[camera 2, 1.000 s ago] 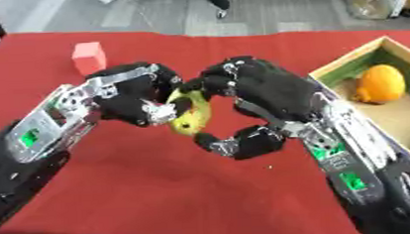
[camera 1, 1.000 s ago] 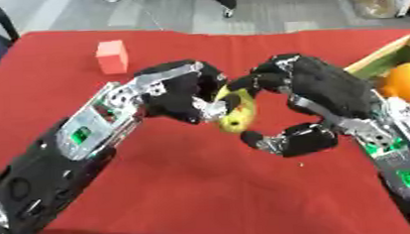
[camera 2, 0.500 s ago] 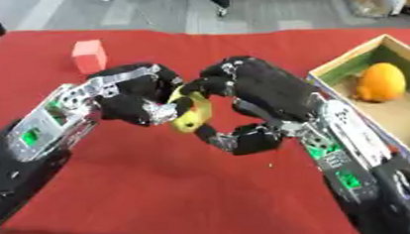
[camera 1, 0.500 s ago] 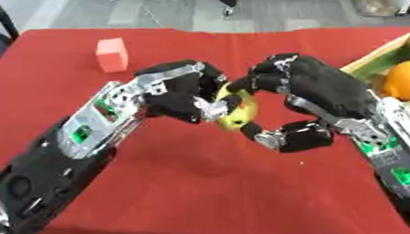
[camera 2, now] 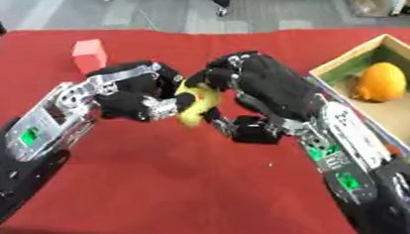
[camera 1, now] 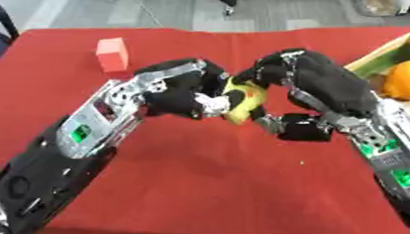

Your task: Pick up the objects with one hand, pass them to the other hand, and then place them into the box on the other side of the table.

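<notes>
Mid-frame handover above the red worktop (camera 1: 159,190): left hand (camera 1: 177,93) and right hand (camera 1: 315,84) meeting at centre of frame around a small yellow-green object (camera 1: 242,100), held clear of the cloth between them. Fingers of the left hand curled about the object's left side; fingers of the right hand arched over its top, thumb (camera 1: 300,129) hooked in below, apparently closing on it too. Hard to tell which hand bears the weight.

At the right edge of the frame, an open box (camera 2: 349,63) holding an orange fruit (camera 2: 382,81). In the upper left, a red block (camera 1: 112,53) sitting alone on the worktop, well apart from both hands.

Judged from this: transfer under way, placing not yet begun. To do it well: complete the right hand's wrap first, fingers above and thumb below meeting on opposite sides of the object; only then ease the left fingers off, drawing away toward the left of the frame without dragging the object along. Best kept low over the cloth in case of a slip. Then a carry to the right, entering the box on the nearer, unoccupied side, clear of the orange fruit and the rim.
</notes>
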You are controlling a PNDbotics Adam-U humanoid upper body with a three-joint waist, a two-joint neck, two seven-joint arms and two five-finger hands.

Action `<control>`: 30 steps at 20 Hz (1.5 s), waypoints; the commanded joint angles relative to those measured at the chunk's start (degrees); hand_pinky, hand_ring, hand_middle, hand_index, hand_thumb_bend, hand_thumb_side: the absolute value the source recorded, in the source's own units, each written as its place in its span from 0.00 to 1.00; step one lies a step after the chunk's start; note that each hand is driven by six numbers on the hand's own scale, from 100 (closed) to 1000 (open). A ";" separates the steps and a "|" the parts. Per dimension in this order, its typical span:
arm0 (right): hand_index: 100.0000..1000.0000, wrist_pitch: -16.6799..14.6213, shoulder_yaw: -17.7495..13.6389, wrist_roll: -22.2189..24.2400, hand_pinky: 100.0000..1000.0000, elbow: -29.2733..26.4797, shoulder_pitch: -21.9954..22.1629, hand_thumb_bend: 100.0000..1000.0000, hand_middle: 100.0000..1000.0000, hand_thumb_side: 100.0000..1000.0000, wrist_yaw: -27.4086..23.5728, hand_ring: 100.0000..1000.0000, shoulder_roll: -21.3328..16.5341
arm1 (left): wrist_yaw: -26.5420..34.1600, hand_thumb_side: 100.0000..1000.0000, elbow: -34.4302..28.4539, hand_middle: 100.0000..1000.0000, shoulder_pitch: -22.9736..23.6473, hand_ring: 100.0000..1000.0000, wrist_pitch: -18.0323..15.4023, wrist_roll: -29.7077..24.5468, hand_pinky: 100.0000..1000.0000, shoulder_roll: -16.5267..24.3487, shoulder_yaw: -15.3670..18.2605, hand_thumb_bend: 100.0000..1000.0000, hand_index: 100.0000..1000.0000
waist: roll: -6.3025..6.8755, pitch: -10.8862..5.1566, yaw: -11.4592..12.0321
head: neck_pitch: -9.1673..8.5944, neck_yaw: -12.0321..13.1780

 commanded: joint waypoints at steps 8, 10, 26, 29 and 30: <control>0.26 1.85 -1.95 -5.66 0.52 -0.45 -0.73 0.00 0.15 0.00 -1.45 0.40 -2.82 | -5.17 0.62 -3.62 0.45 0.49 0.54 -5.49 3.79 0.72 6.72 8.80 0.56 0.56 | 0.40 -1.95 0.11 | 0.47 -0.64; 0.25 2.78 -3.13 -6.31 0.51 -0.60 -0.86 0.00 0.14 0.00 -2.41 0.40 -4.08 | -6.91 0.61 -2.59 0.44 1.31 0.54 -6.93 5.42 0.72 8.41 11.49 0.57 0.56 | 0.35 -1.98 0.21 | 0.48 -1.07; 0.28 17.41 -22.47 -16.41 0.49 13.06 2.37 0.00 0.14 0.00 -12.46 0.40 -13.69 | -9.16 0.59 1.10 0.43 15.34 0.52 -12.62 20.30 0.70 9.06 27.46 0.57 0.54 | 0.02 -1.51 0.04 | -0.60 -10.60; 0.34 20.29 -25.02 -17.73 0.50 17.59 2.02 0.00 0.18 0.00 -10.82 0.42 -14.82 | -9.38 0.59 1.81 0.42 17.53 0.52 -12.95 23.10 0.70 8.08 28.42 0.57 0.54 | 0.02 -1.46 0.05 | -1.24 -12.81; 0.38 21.23 -25.56 -18.04 0.51 19.08 1.88 0.00 0.22 0.00 -9.97 0.43 -15.18 | -9.36 0.59 1.88 0.42 18.09 0.52 -13.12 23.81 0.70 7.85 28.64 0.57 0.54 | 0.01 -1.44 0.08 | -1.39 -13.43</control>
